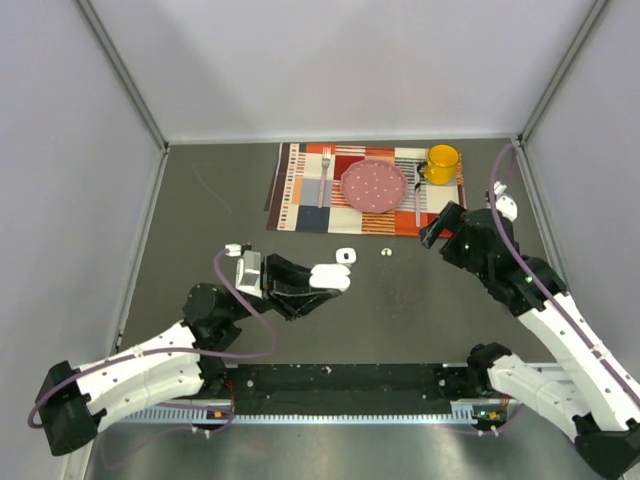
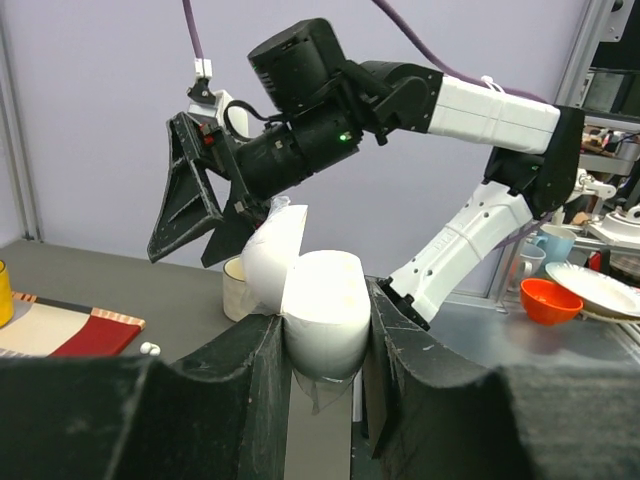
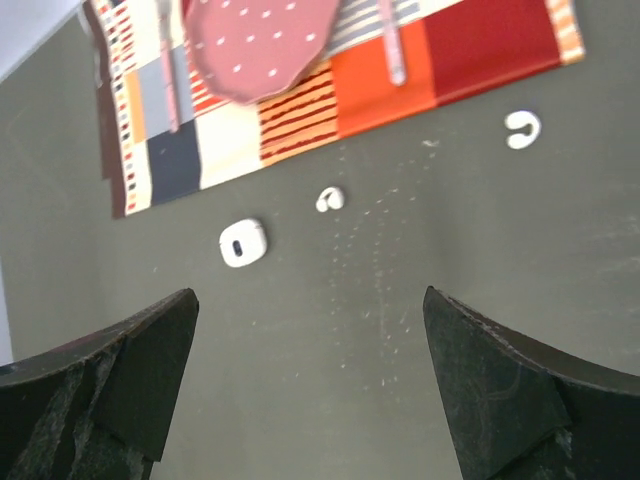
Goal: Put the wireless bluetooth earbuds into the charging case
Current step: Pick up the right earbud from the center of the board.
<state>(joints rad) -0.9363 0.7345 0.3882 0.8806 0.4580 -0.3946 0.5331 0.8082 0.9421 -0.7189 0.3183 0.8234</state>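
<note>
My left gripper (image 1: 318, 290) is shut on a white charging case (image 1: 332, 277), held above the table with its lid open; in the left wrist view the case (image 2: 322, 295) sits between the two black fingers (image 2: 250, 370). One tiny white earbud (image 1: 386, 253) lies on the dark table, also seen in the right wrist view (image 3: 330, 199). A second, hook-shaped earbud (image 3: 521, 128) lies by the mat's red corner. My right gripper (image 3: 310, 300) is open and empty above the table, near those earbuds (image 1: 437, 231).
A second small white case (image 1: 346, 256) lies on the table between the grippers. A striped placemat (image 1: 290, 190) at the back carries a pink dotted plate (image 1: 374, 185), a fork (image 1: 325, 175), a spoon (image 1: 418, 195) and a yellow mug (image 1: 441, 162).
</note>
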